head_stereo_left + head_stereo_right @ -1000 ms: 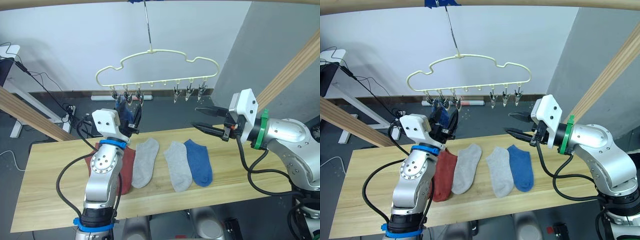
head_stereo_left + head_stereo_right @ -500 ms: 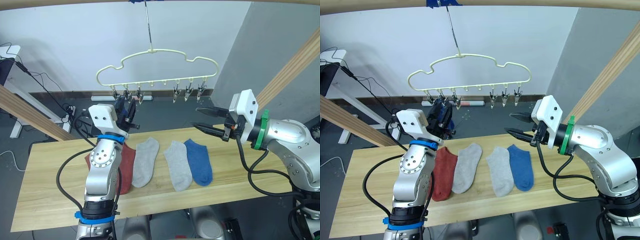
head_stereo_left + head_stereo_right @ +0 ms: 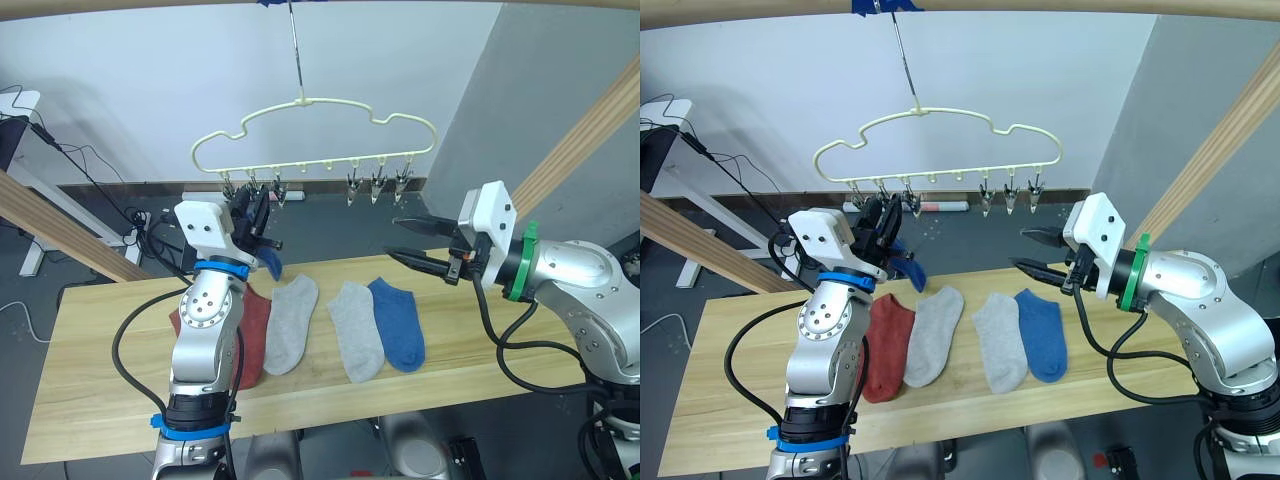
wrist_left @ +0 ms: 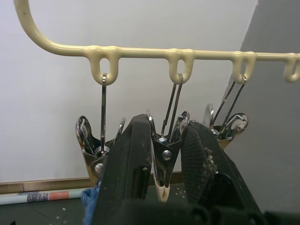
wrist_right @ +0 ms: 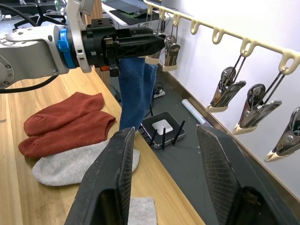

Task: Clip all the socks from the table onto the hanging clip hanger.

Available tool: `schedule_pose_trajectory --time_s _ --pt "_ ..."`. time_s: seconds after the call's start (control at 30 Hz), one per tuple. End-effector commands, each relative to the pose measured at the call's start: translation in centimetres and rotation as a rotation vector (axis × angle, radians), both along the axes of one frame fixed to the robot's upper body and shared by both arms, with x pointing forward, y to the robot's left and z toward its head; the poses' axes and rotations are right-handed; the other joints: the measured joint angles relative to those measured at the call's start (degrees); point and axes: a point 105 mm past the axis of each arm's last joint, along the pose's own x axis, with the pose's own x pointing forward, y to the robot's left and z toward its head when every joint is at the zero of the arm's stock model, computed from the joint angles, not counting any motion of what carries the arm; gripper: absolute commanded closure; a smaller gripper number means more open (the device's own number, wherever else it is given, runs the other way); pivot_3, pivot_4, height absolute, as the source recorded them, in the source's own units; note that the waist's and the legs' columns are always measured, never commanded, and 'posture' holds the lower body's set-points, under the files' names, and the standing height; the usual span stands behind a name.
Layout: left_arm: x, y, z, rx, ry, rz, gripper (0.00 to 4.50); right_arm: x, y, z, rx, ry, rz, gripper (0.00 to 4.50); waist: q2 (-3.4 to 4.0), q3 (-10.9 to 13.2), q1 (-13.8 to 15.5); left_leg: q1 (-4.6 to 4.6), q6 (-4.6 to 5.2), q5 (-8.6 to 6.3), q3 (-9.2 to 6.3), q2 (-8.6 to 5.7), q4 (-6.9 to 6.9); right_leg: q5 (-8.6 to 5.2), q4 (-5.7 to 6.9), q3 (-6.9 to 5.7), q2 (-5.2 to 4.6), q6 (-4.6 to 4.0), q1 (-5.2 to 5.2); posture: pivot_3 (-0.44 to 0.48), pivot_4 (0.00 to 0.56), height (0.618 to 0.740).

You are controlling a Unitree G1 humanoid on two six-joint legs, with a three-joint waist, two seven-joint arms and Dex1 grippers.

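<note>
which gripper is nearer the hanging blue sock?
Left. The left gripper is up at the clips with the blue sock hanging right beside its fingers. The right gripper hangs open off to the side, apart from it.

Left arm stands upright from the surface's near edge, its wrist bent forward at the top; the left gripper [image 3: 256,212] is raised high, fingers nearly closed with a narrow gap between them. Right arm reaches in from the right end, forearm level; the right gripper [image 3: 412,242] points leftward, fingers spread apart.
</note>
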Motion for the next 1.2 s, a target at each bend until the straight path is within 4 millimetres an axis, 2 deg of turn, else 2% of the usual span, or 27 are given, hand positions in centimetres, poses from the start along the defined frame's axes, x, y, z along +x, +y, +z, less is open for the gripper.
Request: schedule_pose_trajectory --time_s 0.03,0.37,0.53,1.2 --pt "-0.60 0.21 1.70 -0.002 -0.072 0.008 3.34 -0.84 0.18 0.93 0.003 -0.049 0.030 2.32 0.00 0.00 0.00 0.00 0.00 0.00 0.00 0.00 0.00 0.00 0.00 0.00 0.00 0.00 0.00 -0.286 0.319 0.740" --pt "-0.65 0.19 1.80 -0.012 -0.078 0.002 3.34 -0.82 0.19 0.81 -0.001 -0.050 0.031 2.32 0.00 0.00 0.01 0.00 0.00 0.00 0.00 0.00 0.00 0.00 -0.01 0.00 0.00 0.00 0.00 -0.283 0.317 0.740" --pt "-0.69 0.25 1.88 -0.012 -0.083 0.003 4.17 -0.88 0.24 0.75 -0.003 -0.050 0.032 2.32 0.00 0.00 0.01 0.00 0.00 0.00 0.00 0.00 0.00 0.00 -0.01 0.00 0.00 0.00 0.00 -0.283 0.317 0.740" --pt "-0.71 0.31 1.87 -0.008 -0.089 -0.013 4.17 -1.00 0.33 0.20 -0.015 -0.039 0.035 2.32 0.00 0.00 0.01 0.00 0.00 0.00 0.00 0.00 0.00 -0.01 -0.02 0.00 0.00 0.01 0.00 -0.277 0.314 0.740"
